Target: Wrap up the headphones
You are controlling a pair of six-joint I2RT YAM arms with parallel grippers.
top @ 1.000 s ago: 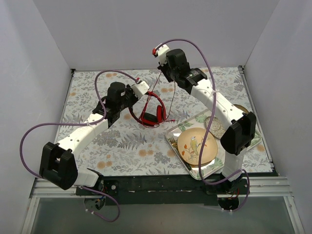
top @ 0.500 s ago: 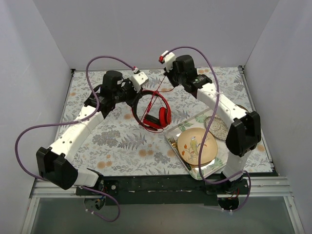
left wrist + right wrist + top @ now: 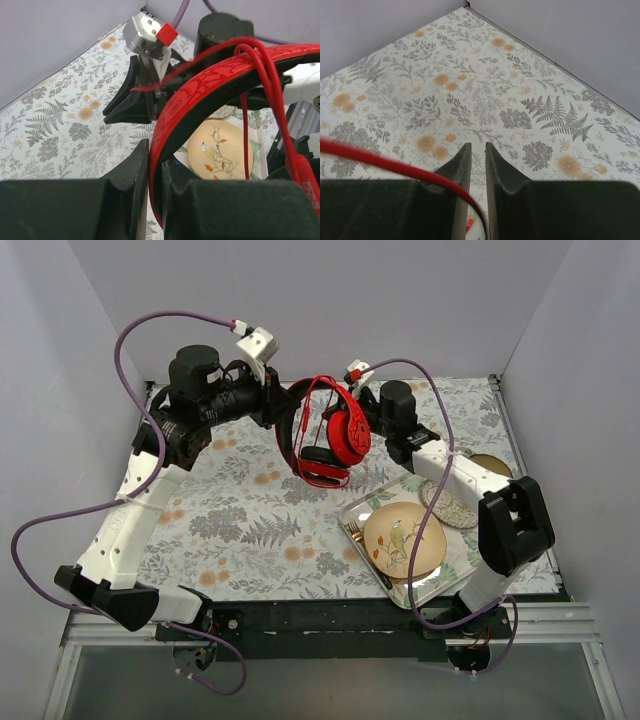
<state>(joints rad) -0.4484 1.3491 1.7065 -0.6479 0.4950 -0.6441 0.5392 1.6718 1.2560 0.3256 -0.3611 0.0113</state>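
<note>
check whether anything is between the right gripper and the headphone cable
Nothing visible: the red cable passes in front of the slightly open fingers of the right gripper, and the left gripper clamps the headband.

A table (image 3: 250, 530) covered in a pale cloth printed with grey ferns and orange flowers carries a rectangular silver metal tray (image 3: 347, 513) at its near right. A small round brown dish (image 3: 492, 464) shows beyond it, near the right wall.

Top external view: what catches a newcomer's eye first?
Red headphones hang mid-air over the table centre, headband clamped in the left gripper. The right gripper is slightly open near their thin red cable. Lower right, a bird-painted plate sits on a metal tray.
</note>
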